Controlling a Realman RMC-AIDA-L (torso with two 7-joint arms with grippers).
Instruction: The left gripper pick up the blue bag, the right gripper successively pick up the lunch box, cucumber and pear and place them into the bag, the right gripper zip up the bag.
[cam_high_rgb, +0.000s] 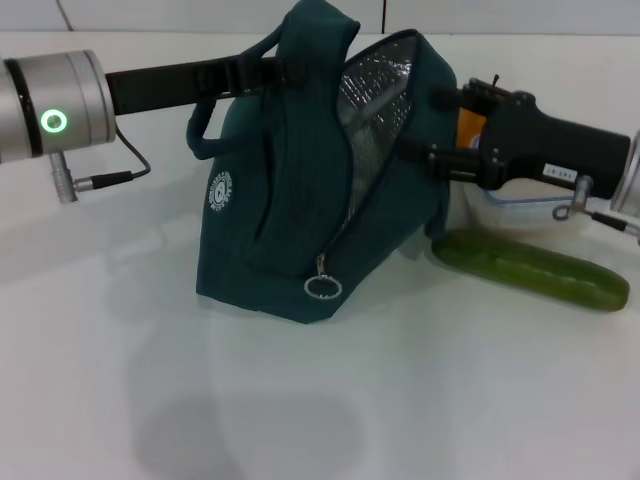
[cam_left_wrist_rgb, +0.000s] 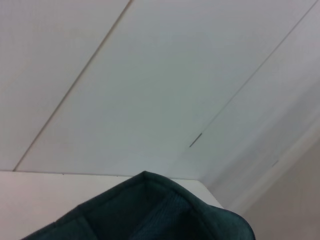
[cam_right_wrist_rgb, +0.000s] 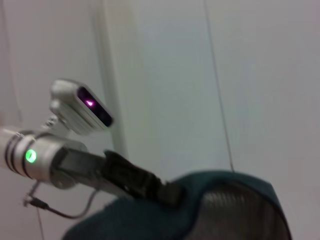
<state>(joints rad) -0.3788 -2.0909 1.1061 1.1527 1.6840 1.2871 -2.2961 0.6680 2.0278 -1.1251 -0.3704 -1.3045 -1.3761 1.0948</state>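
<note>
The blue bag (cam_high_rgb: 270, 220) stands in the middle of the table, its top held up by my left gripper (cam_high_rgb: 292, 68), which is shut on the fabric. The zip is open and the silver lining (cam_high_rgb: 375, 95) shows. My right gripper (cam_high_rgb: 415, 150) is open at the bag's right side, its fingertips outside that opening. An orange thing (cam_high_rgb: 470, 125) shows against the gripper; I cannot tell what it is. The cucumber (cam_high_rgb: 530, 268) lies on the table right of the bag. Whether the pear is in view I cannot tell. The right wrist view shows the left gripper (cam_right_wrist_rgb: 165, 192) on the bag (cam_right_wrist_rgb: 150, 220).
A white rounded container (cam_high_rgb: 515, 215) sits under my right arm, behind the cucumber. The zip's ring pull (cam_high_rgb: 323, 287) hangs at the bag's front lower edge. The left wrist view shows only the bag's top (cam_left_wrist_rgb: 150, 210) and a wall.
</note>
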